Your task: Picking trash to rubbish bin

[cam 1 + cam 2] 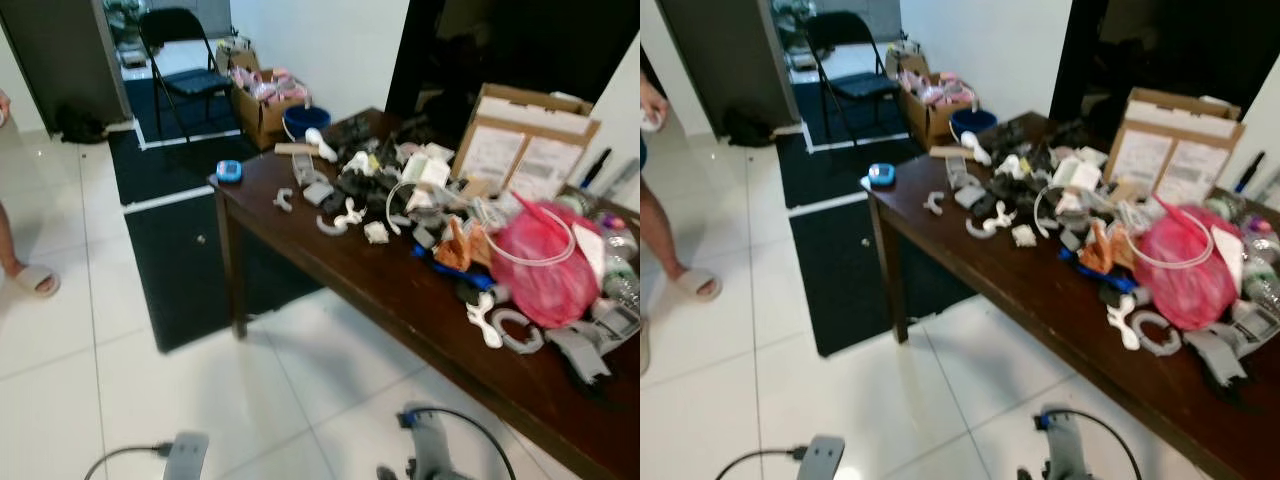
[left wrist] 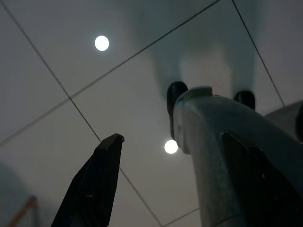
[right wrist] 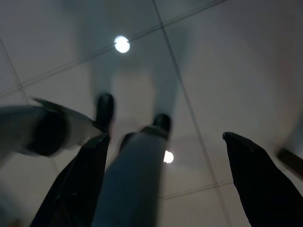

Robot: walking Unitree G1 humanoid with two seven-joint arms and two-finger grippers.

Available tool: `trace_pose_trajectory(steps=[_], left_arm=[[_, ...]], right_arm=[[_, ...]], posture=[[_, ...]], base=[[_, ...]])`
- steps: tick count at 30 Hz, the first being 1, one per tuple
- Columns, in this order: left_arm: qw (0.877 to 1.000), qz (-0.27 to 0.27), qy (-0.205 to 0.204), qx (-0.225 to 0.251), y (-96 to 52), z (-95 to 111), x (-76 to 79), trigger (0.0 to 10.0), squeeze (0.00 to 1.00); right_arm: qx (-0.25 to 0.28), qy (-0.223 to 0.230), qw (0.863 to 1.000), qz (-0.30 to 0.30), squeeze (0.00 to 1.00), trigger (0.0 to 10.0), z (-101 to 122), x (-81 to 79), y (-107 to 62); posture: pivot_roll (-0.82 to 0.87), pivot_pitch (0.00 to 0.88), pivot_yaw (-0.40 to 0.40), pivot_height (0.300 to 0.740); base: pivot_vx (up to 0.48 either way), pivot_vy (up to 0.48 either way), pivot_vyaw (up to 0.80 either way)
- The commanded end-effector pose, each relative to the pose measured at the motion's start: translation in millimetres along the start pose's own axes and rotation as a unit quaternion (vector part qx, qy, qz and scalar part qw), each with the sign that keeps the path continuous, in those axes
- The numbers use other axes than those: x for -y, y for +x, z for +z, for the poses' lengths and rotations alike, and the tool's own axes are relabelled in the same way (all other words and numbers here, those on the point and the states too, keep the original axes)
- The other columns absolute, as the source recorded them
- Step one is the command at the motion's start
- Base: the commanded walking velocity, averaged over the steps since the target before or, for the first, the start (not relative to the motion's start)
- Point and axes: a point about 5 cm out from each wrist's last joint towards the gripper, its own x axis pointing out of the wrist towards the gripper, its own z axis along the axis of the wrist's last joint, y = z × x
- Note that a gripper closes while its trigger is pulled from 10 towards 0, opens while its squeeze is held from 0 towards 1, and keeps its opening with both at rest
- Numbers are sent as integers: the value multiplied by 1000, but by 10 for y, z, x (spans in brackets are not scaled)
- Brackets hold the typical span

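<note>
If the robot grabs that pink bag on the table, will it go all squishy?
Probably yes. The pink bag looks like thin crinkled plastic, so it would likely sag and change shape when lifted. It bulges as if stuffed, so it may be heavier than it seems. Pushed, it would probably slump against the clutter rather than roll off the table.

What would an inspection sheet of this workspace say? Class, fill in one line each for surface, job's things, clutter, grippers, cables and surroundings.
Surface: dark wooden table on a white tiled floor.
Job's things: a dark blue rubbish bin stands on the floor past the table's far left end; a pink bag lies near the table's right end.
Clutter: grey and white plastic parts, a cardboard box, a small blue item at the table corner.
Grippers: left gripper and right gripper both open, empty, pointing at the floor.
Cables: a black cable loops at the right arm.
Surroundings: folding chair, dark mat, floor box, a person's foot.
</note>
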Motion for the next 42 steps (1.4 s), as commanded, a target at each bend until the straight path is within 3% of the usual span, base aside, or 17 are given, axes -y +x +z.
trace_pose_trajectory(steps=[1,26,29,32,37,39,42], left_arm=[[999,0,-5,-37,-18,-193,28,10000,0],[999,-1,2,-41,-24,-220,25,10000,0],[999,-1,2,-42,-25,-228,26,10000,0],[999,-1,3,-44,-29,-241,20,10000,0],[999,0,4,-43,-28,-239,18,10000,0],[999,-1,5,-43,-27,-239,29,10000,0],[999,-1,6,-43,-24,-236,41,10000,0]], right_arm=[[-19,2,1000,-13,0,10000,-104,84,-33],[-56,31,997,-47,0,10000,-241,162,-66],[-57,47,996,-57,0,10000,-269,188,-77],[-56,97,989,-92,0,10000,-334,299,-123],[-53,110,985,-120,0,10000,-360,394,-161],[-44,144,978,-143,0,10000,-369,481,-197],[-36,161,971,-175,0,10000,-365,589,-241]], posture=[[69,61,-55,740],[69,69,-45,740],[68,70,-44,740],[66,75,-43,740],[63,78,-43,740],[61,78,-43,740],[58,77,-44,740]], base=[[0,0,-781],[0,0,-785],[0,0,-788],[0,0,-788],[0,0,-788],[0,0,-788],[0,0,-504]])
